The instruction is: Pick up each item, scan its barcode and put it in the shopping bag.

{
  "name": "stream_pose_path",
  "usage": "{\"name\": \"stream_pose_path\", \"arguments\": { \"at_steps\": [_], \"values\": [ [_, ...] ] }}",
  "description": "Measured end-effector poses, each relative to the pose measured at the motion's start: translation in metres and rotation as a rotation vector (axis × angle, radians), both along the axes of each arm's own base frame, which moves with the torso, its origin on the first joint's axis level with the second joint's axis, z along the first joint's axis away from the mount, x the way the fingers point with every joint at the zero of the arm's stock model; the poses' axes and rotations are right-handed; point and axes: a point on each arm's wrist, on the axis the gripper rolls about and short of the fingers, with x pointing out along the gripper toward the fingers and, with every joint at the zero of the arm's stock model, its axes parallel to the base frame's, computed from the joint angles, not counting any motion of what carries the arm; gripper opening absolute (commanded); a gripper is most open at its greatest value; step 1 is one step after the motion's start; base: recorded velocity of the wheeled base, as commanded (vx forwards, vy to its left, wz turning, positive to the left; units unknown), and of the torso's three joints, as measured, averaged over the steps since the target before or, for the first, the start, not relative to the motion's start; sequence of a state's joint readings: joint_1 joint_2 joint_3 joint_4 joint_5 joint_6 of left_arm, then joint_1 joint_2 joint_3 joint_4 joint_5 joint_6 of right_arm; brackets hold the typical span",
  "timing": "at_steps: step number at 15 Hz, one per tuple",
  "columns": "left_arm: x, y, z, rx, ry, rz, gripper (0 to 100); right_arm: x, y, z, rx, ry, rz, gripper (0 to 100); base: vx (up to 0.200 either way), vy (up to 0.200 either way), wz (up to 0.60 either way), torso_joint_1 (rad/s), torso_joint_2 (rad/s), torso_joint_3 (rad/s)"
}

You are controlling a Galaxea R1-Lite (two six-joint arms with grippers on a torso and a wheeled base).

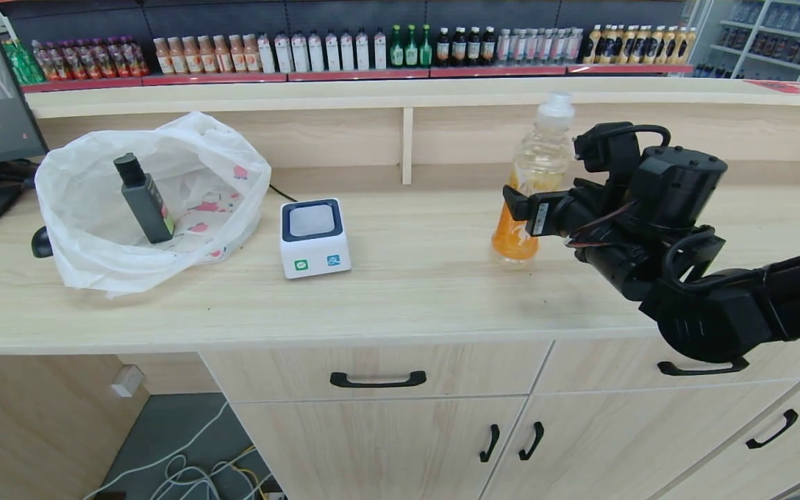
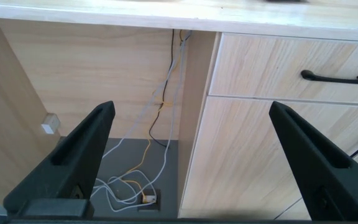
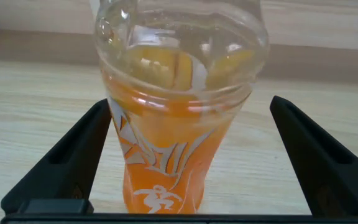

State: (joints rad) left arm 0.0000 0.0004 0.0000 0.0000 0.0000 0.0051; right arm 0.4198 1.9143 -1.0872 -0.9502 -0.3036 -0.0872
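The desk [image 1: 400, 292] is stretching wide under the right pincer [image 1: 521, 200] and carrying everything here. The cabinet [image 2: 260, 143] beneath the desk is facing the left pincer [image 2: 191, 109], which is held in front of the desk edge with its fingers [image 2: 73, 155] spread wide and gripping nothing. Cables [image 2: 135, 180] are lying on the floor beyond it.

The bag [image 1: 87, 243] is sitting well apart from the right pincer, far off to its left, with its mouth gaping open. The right pincer is hovering low over the desk and is released. Its two fingers are standing on either side of the bottle [image 1: 535, 167]. In the right wrist view a gap is showing at one finger. The other finger is lying just beside the bottle wall, and I cannot tell whether it is touching.

The bottle is standing upright on the desk between those fingers, its lower half holding orange drink and its white cap rising above the pincer. The scanner [image 1: 314, 238] is resting on the desk between the right pincer and the bag, nearer the bag. A dark bottle [image 1: 143, 200] is leaning inside the bag, far to the right pincer's left.
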Motion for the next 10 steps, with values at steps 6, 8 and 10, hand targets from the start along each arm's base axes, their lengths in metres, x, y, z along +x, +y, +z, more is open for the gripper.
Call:
{"name": "stream_pose_path", "arguments": {
  "at_steps": [6,8,10],
  "values": [
    [0.0,0.0,0.0,0.0,0.0,0.0,100,0.002,0.014,-0.004,-0.006,0.003,0.03,100,0.0,0.0,0.0,0.0,0.0,0.0],
    [0.0,0.0,0.0,0.0,0.0,0.0,100,0.003,0.016,-0.004,-0.006,-0.001,0.051,100,0.0,0.0,0.0,0.0,0.0,0.0],
    [0.0,0.0,0.0,0.0,0.0,0.0,100,0.008,0.019,-0.001,-0.002,-0.018,0.071,100,0.0,0.0,0.0,0.0,0.0,0.0]
  ]
}}
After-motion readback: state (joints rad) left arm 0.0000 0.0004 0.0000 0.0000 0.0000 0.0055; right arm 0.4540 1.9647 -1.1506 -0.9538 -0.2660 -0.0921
